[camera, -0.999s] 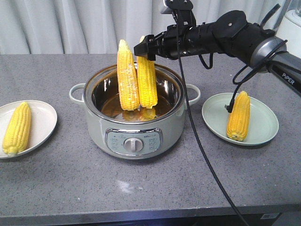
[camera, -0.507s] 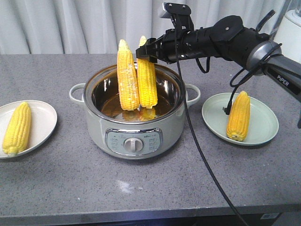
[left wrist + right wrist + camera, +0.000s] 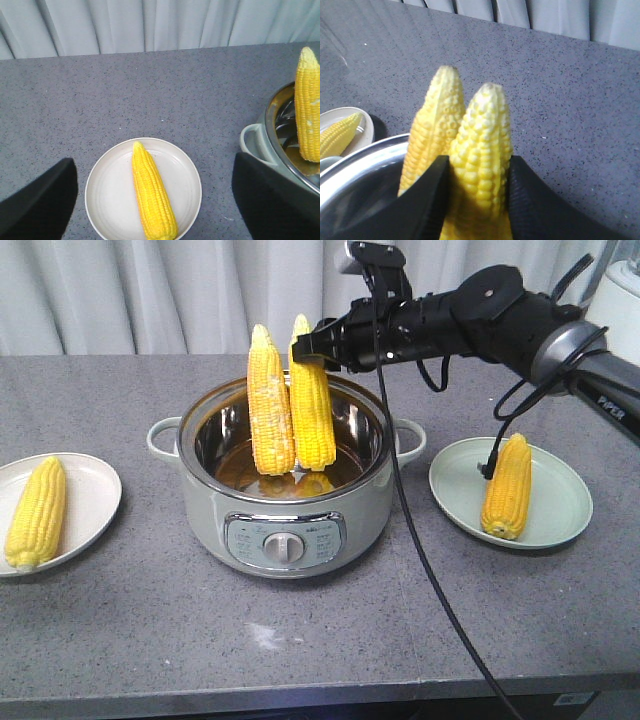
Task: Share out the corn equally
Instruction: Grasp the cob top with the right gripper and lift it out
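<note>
Two corn cobs stand upright, side by side, in the pale green pot (image 3: 205, 502). My right gripper (image 3: 313, 344) is shut on the right cob (image 3: 312, 420) near its tip. In the right wrist view that cob (image 3: 482, 145) sits between both fingers (image 3: 427, 200), with the left cob (image 3: 434, 125) leaning against it. A third cob (image 3: 36, 512) lies on the white plate (image 3: 95, 495) at the left. My left gripper (image 3: 154, 167) hovers open above that plate (image 3: 107, 195) and its cob (image 3: 151, 192). A fourth cob (image 3: 507, 487) lies on the green plate (image 3: 560, 505) at the right.
The pot has side handles (image 3: 162, 435) and a front dial (image 3: 287, 546). The right arm's black cable (image 3: 420, 540) hangs across the pot's right side down to the table's front edge. A grey curtain runs behind the table. A white appliance (image 3: 622, 290) stands at the back right.
My right gripper has shifted slightly back on the right cob, so more of the tip shows above it. The cob has not risen. The other cobs and plates have not moved.
</note>
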Controlling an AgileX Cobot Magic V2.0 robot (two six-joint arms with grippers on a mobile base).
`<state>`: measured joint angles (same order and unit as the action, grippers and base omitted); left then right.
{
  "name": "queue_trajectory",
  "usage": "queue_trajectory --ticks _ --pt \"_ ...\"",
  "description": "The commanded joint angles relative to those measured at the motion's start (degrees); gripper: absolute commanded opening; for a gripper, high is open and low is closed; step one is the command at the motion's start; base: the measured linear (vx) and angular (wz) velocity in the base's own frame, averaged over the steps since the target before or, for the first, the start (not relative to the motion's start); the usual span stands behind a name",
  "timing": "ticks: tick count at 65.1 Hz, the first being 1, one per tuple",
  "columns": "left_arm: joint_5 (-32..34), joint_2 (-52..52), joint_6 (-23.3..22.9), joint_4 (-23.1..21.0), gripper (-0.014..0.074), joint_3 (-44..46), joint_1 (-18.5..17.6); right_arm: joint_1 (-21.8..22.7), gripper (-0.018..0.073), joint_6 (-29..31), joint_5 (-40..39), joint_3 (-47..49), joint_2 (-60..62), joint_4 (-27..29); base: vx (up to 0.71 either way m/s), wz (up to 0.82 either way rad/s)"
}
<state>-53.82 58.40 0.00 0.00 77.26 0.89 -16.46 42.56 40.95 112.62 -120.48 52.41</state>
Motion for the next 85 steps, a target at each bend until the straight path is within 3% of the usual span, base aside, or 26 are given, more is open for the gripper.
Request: queue_trajectory --ticks 1,14,25,50,68,85 --pt "3.42 -0.60 0.00 -0.77 0.0590 1.31 -0.05 0.22 0.0044 0.34 -1.85 2.05 6.68 1.37 0.00 0.00" --pt "3.42 -0.60 0.00 -0.77 0.0590 1.31 -0.05 0.22 0.0050 -3.94 -0.57 2.05 13.74 -6.12 0.00 0.00" --pt "3.42 -0.60 0.00 -0.77 0.0590 1.31 -0.05 0.22 0.0062 -11.94 2.99 2.05 21.74 -18.96 0.00 0.00" --pt "2.72 -0.60 0.00 -0.77 0.0590 1.31 -0.05 0.22 0.0079 -28.68 20.33 2.05 34.90 -45.47 0.00 0.00" --pt "1.18 -0.60 0.00 -0.98 0.0590 1.31 -0.26 0.22 0.0088 -31.94 27.15 2.05 39.01 -51.12 0.00 0.00" --pt "0.75 -0.60 2.16 -6.64 0.0590 1.31 -0.26 0.22 0.0096 -33.29 28.29 -2.08 42.59 -52.41 0.00 0.00"
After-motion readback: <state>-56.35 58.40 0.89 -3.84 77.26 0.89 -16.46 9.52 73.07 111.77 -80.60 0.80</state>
